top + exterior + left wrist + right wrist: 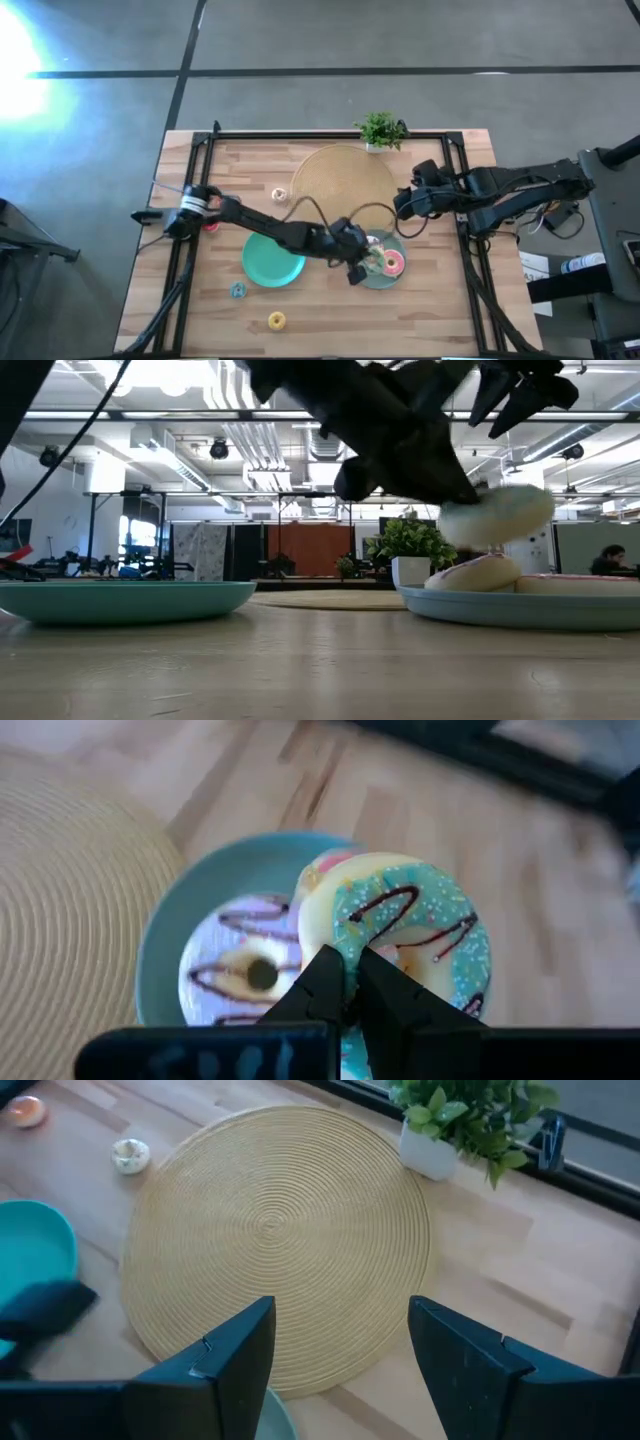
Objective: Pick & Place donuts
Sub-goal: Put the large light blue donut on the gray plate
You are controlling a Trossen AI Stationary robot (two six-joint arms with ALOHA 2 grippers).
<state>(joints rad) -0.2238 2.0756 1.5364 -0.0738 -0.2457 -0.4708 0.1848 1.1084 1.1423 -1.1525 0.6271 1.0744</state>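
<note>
My left gripper (350, 970) (357, 270) is shut on the green-iced donut (405, 915) (497, 515) above the grey-green plate (165, 945) (380, 283). A white donut with dark drizzle (240, 970) lies flat on that plate, and a pink one (394, 263) lies beside it. The cream donut (279, 194), red-orange donut (211, 225), blue donut (237, 290) and yellow donut (276, 320) lie on the table. My right gripper (340, 1370) (402, 205) hovers open over the tan mat (280, 1220). My left gripper pinches the green-iced donut's ring (352, 935) between its two fingers, on the side nearest the wrist. The fingers come slanting down from the table's left. The donut is tilted and held clear, just above the donut (475, 572) lying on the plate.
An empty teal plate (272, 262) sits left of the grey-green one. A small potted plant (381, 130) stands at the far edge behind the mat. A black frame rail (330, 135) borders the tabletop. Bare wood lies along the near edge.
</note>
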